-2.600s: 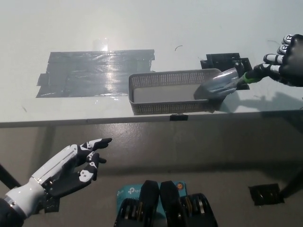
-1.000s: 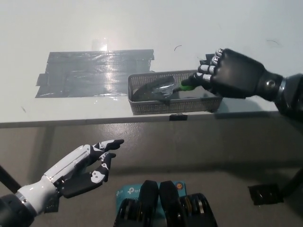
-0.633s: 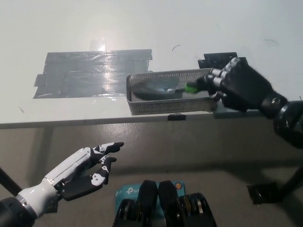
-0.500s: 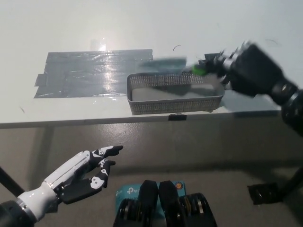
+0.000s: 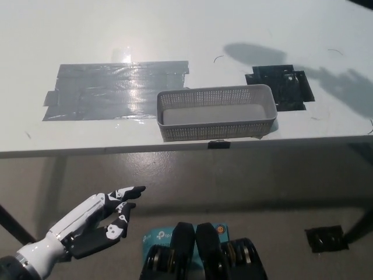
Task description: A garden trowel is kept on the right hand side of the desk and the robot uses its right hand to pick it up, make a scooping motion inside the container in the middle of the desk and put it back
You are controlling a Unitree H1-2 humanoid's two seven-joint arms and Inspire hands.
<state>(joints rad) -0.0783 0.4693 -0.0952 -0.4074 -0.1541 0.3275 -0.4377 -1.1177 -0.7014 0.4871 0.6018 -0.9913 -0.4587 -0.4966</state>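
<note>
The white left hand (image 5: pixel 96 219) hung loose below the front edge of the desk (image 5: pixel 175 29), fingers spread and holding nothing. I'd guess it was parked there since this job belongs to the other arm. The right hand wasn't in shot at all, so I can't say what it gripped; only shadows (image 5: pixel 344 81) lay toward the desk's far right corner. Same for the trowel, nowhere visible. The container (image 5: pixel 217 125) sat mid-desk by the front edge, totally empty. The black tape patch (image 5: pixel 280 87) just right of it had nothing on it, and it's likely the trowel's home spot.
</note>
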